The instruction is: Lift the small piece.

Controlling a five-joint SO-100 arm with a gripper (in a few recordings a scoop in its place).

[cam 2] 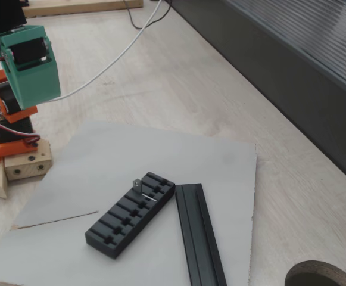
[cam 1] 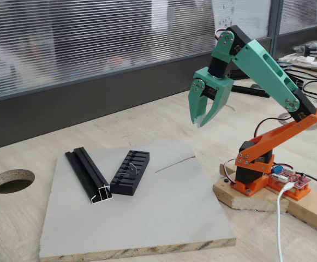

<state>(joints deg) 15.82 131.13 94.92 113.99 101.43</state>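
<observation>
The small piece (cam 2: pixel 138 186) sat on top of the black comb block (cam 1: pixel 130 172), caught in a groove toward one end of the block, which probably kept so light a clip from sliding on the grey board (cam 1: pixel 147 229) and raised it for a grasp from above; the black rail (cam 1: pixel 88 176) lay just beside the block. The gripper (cam 1: pixel 197 121) hung high in the upper right of a fixed view, tips pointing down and nearly together, holding nothing. The piece lay well apart from it, lower left, near frame centre.
</observation>
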